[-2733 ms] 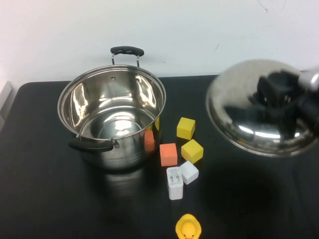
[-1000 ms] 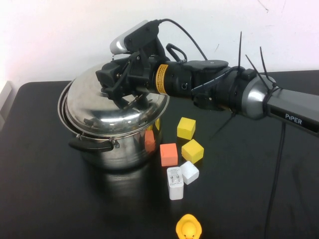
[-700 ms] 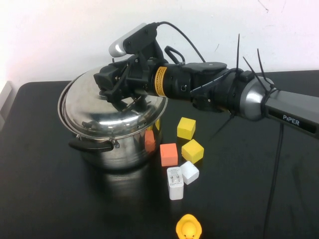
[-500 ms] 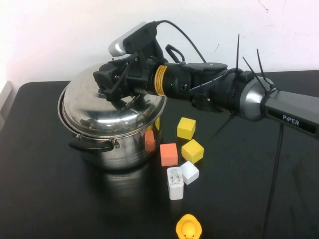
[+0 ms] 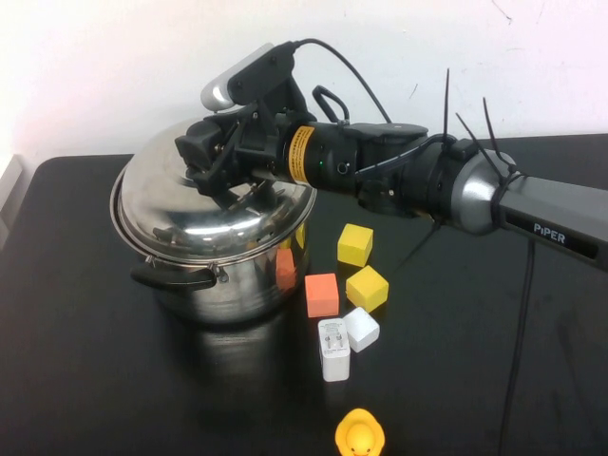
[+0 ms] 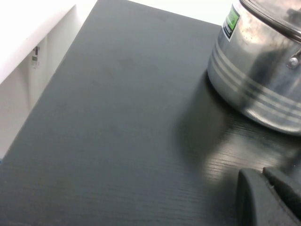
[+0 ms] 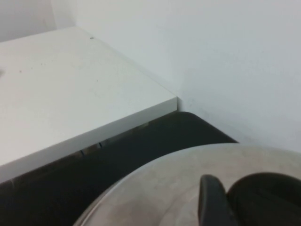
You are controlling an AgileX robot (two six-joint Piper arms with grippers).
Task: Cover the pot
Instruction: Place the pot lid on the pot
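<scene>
The steel pot (image 5: 233,285) with black side handles stands at the table's left. The domed steel lid (image 5: 204,214) lies over its mouth, with the pot's rim showing at the left and front. My right gripper (image 5: 217,160) reaches in from the right and is shut on the lid's black knob (image 7: 268,197). One finger (image 7: 211,202) shows beside the knob on the lid (image 7: 155,188). My left gripper (image 6: 264,187) is shut and empty, well above the table near the pot's wall (image 6: 254,80); it is out of the high view.
Beside the pot to the right lie two yellow blocks (image 5: 354,244) (image 5: 367,287), an orange block (image 5: 321,294), a white cube (image 5: 361,329) and a white charger (image 5: 332,350). A yellow duck (image 5: 359,435) sits at the front edge. A white ledge (image 7: 70,108) borders the table's left.
My right gripper carried the lid from the right side over to the pot and lowered it onto the mouth. In the last second it shifted slightly left and settled.
</scene>
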